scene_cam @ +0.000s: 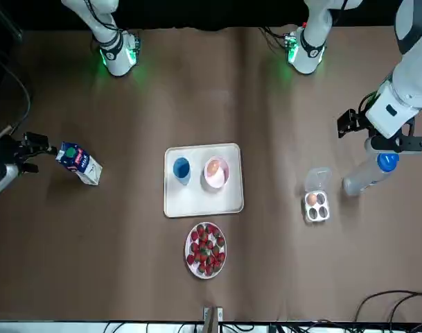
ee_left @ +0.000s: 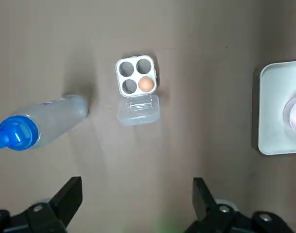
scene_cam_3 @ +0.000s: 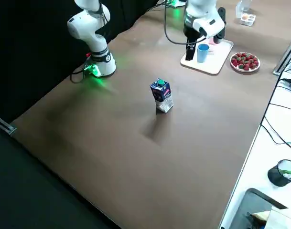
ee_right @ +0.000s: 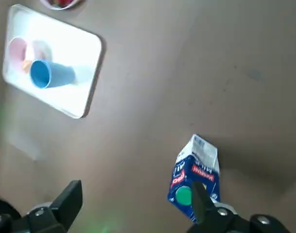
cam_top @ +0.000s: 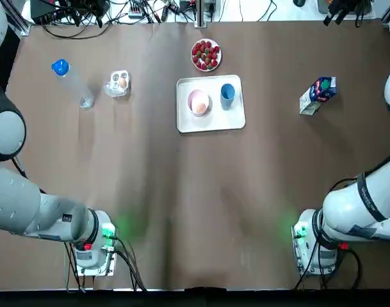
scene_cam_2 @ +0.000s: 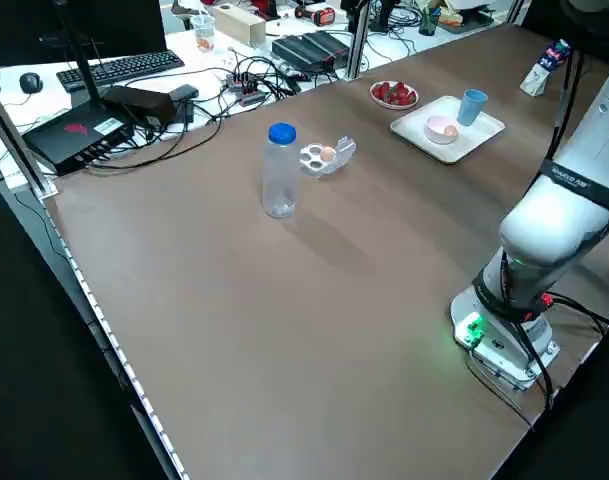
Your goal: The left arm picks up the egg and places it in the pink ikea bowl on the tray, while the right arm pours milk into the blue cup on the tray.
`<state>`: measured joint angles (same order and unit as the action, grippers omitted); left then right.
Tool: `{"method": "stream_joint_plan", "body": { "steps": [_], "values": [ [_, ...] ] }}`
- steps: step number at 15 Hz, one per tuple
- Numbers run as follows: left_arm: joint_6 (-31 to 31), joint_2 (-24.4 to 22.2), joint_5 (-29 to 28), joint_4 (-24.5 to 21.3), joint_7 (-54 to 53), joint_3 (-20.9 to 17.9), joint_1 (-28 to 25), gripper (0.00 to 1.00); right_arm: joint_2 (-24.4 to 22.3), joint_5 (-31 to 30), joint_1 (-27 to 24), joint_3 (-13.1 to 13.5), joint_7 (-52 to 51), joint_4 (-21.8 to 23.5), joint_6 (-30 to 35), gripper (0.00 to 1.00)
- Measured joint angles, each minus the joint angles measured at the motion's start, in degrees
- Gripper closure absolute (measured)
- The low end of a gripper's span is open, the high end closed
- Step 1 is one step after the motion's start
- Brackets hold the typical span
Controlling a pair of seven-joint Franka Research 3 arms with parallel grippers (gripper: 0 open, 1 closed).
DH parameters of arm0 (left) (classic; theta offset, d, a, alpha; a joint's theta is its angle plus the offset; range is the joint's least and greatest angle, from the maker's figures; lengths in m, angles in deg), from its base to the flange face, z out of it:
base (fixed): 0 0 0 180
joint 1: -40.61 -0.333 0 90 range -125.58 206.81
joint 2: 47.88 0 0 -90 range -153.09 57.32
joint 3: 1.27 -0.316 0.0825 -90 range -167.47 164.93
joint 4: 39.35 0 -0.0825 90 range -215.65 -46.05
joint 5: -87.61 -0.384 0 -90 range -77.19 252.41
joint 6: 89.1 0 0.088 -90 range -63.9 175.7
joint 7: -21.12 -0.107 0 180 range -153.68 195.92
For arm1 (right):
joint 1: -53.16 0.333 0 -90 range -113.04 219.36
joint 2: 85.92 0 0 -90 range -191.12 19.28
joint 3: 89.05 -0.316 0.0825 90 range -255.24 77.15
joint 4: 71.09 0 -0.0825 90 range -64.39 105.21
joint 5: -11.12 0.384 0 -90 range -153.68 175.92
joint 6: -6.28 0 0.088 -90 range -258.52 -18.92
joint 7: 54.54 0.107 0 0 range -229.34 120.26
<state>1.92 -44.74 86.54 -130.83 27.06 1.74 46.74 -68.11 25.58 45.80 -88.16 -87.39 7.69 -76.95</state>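
The white tray (cam_top: 211, 123) lies mid-table and carries the pink bowl (cam_top: 198, 102) and the blue cup (cam_top: 227, 94). One egg (scene_cam: 213, 168) rests inside the bowl. A second egg (ee_left: 146, 84) sits in the open clear egg carton (cam_top: 118, 84) left of the tray. The milk carton (cam_top: 318, 94) stands upright on the right side of the table. My left gripper (ee_left: 136, 204) hangs open high above the table near the carton, holding nothing. My right gripper (ee_right: 136, 206) is open and empty, raised just beside the milk carton (ee_right: 194, 177).
A clear bottle with a blue cap (cam_top: 72, 83) stands left of the egg carton. A plate of strawberries (cam_top: 206, 55) sits behind the tray. Cables and equipment line the far table edge. Both arm bases (cam_top: 95, 246) stand at the near edge.
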Motion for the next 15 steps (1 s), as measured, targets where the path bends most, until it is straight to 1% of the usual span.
{"method": "stream_joint_plan", "body": {
  "steps": [3, 5, 9, 10, 11, 13, 15],
  "values": [
    [0.00, 0.00, 0.00, -0.01, 0.00, 0.00, 0.00, 0.00, -1.19, -4.02, 3.84, -0.02, 10.55, 0.12, -0.01, 0.01],
    [-0.02, 0.00, 0.00, -0.02, 0.00, 0.01, 0.00, 0.00, -1.82, -4.96, 6.10, -0.03, 17.71, 0.24, -0.05, 0.01],
    [-0.03, 0.03, 0.00, -0.07, -0.01, 0.12, 0.06, 0.00, -4.18, -6.35, 8.88, -0.02, 26.28, 1.75, -1.40, 0.03],
    [-0.04, 0.11, 0.00, -0.14, -0.15, 0.16, 0.08, 0.00, -5.38, -7.08, 9.70, -0.02, 27.47, 2.90, -1.99, 0.03],
    [-0.04, 0.34, 0.00, -0.19, -0.35, 0.21, 0.08, 0.00, -8.72, -7.90, 10.72, -0.03, 28.73, 6.52, -4.46, 0.01],
    [-0.14, 0.42, 0.00, -0.19, -0.38, 0.22, 0.07, 0.00, -12.84, -8.20, 10.79, 0.09, 28.90, 11.42, -7.58, 0.00],
    [-0.17, 0.37, 0.00, -0.13, -0.43, 0.26, 0.07, 0.00, -15.87, -8.39, 10.73, 0.51, 28.91, 14.96, -9.30, 0.00]
  ]
}}
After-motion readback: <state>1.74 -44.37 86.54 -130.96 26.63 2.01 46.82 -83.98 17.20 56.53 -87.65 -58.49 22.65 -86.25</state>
